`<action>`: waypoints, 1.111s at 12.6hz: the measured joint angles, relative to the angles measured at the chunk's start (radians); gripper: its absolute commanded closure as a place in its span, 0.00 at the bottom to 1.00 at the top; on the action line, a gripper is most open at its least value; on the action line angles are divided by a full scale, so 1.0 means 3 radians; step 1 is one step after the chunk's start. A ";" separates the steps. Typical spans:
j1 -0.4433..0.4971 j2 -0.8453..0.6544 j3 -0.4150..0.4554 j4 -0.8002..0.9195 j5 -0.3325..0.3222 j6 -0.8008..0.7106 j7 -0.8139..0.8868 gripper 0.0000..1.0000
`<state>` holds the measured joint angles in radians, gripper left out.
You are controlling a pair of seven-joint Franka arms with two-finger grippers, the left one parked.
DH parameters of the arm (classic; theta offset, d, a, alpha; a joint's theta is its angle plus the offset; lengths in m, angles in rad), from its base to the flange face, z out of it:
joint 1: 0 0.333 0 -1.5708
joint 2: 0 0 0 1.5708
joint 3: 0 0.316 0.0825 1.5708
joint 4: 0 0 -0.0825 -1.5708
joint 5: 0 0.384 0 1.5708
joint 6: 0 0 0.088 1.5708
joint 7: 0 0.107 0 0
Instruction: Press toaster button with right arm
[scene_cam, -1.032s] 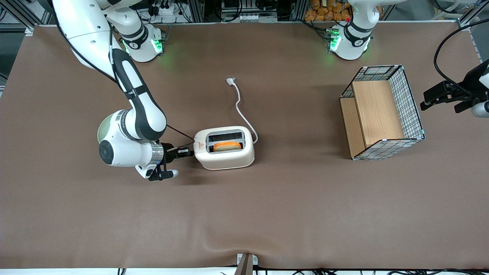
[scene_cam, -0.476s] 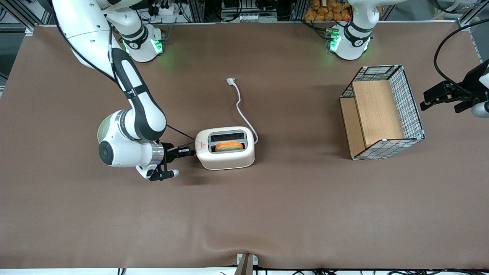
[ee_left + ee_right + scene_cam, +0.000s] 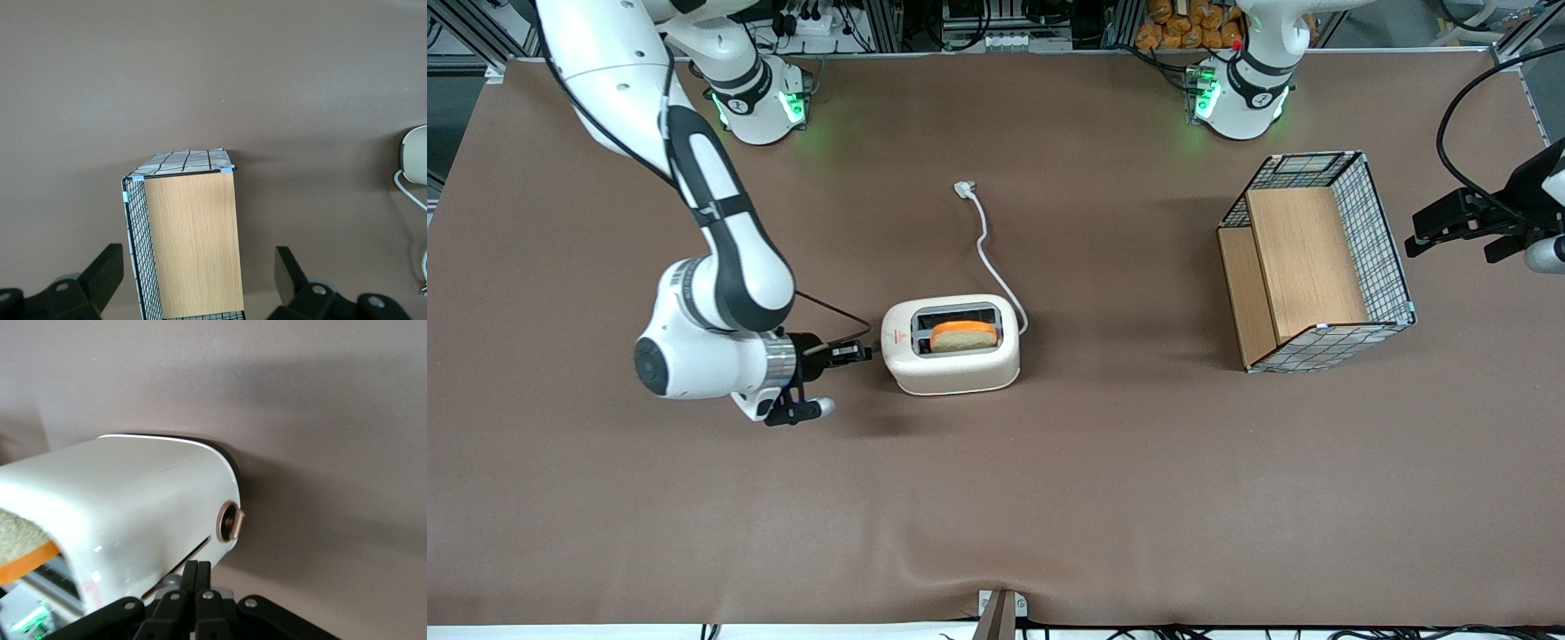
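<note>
The white toaster (image 3: 950,356) stands mid-table with a slice of toast (image 3: 963,335) sticking up from the slot nearer the front camera. The right arm (image 3: 711,293) reaches low along the table. Its black gripper (image 3: 863,353) is shut and empty, its tips just off the toaster's short end. In the right wrist view the toaster (image 3: 133,513) fills the lower left of the frame. The toaster button (image 3: 231,521), a small round knob, sticks out of that end. The shut gripper (image 3: 197,570) sits beside the button, at a narrow slot in the end face, not on the knob.
The toaster's white cord (image 3: 987,249) runs away from the front camera to a loose plug (image 3: 963,188). A wire basket with wooden panels (image 3: 1316,262) stands toward the parked arm's end, and it also shows in the left wrist view (image 3: 190,240).
The toast has risen higher out of its slot. The toaster was nudged slightly toward the parked arm's end. The right arm and gripper have risen a little at the toaster's end.
</note>
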<state>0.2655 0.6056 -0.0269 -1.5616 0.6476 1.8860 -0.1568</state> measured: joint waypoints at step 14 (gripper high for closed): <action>-0.0582 -0.0626 0.0166 0.0911 -0.1364 -0.0999 0.0103 0.00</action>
<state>0.0910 0.4177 0.0228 -1.2883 0.2384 1.5862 -0.1259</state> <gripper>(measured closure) 0.000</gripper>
